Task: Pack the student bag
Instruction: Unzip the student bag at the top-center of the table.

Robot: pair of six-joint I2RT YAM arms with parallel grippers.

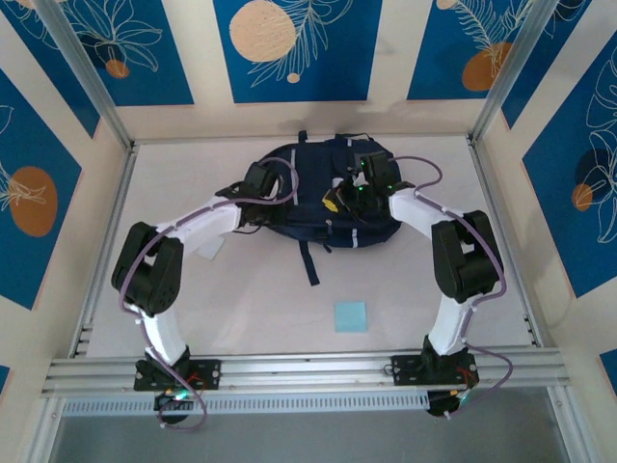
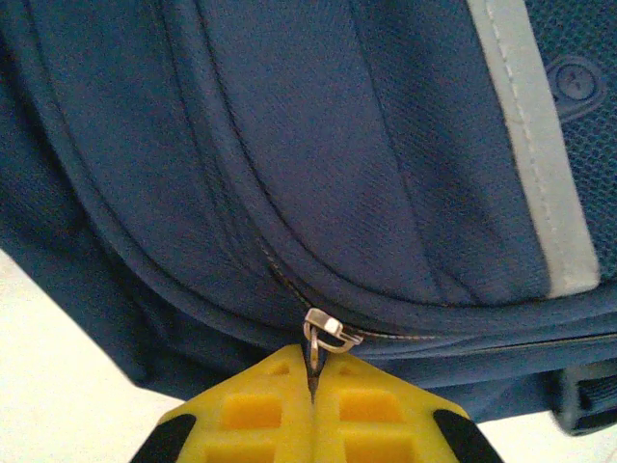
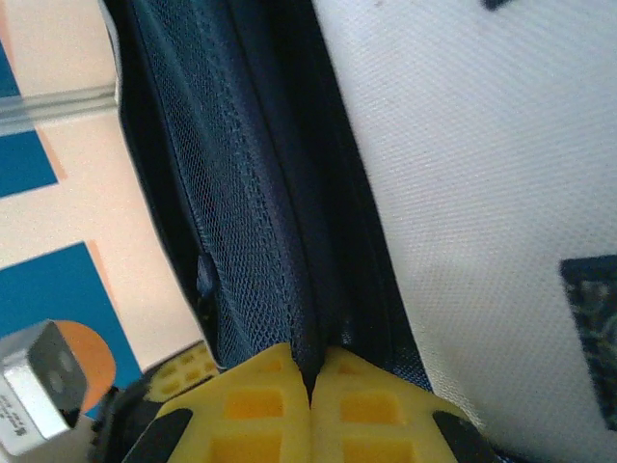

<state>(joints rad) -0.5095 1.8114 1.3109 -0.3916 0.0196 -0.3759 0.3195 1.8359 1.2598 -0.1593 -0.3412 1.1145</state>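
**Desk:** Where is the bag lying?

**Operator:** I am looking at the student bag [image 1: 318,198], the large dark navy fabric backpack with a light grey stripe. It is lying flat on the white table [image 1: 241,289], with both arms reaching onto it.

**Desk:** Left pincer?

**Operator:** The left gripper [image 2: 311,371], yellow-padded, is working at the bag's left edge. Its jaws are pressing fully together on the small silver metal zipper pull [image 2: 323,333], which is hanging from the slider on the curved zip line.

**Desk:** And the right?

**Operator:** The right gripper [image 3: 310,371] is sitting on the bag's upper right part. Its jaws are closed tight, pinching a dark fold of the bag's own fabric beside a mesh panel. I am reading that as bracing the bag while the other side pulls.

**Desk:** Progress?

**Operator:** I am judging this as a zip step: grip made, pull not yet run. I cannot tell how much of the zip is lying open, or what is inside. A small flat light blue square [image 1: 350,316] is lying on the table on the near side of the bag, apart from it. If it belongs in the pack, that part is waiting to be done.
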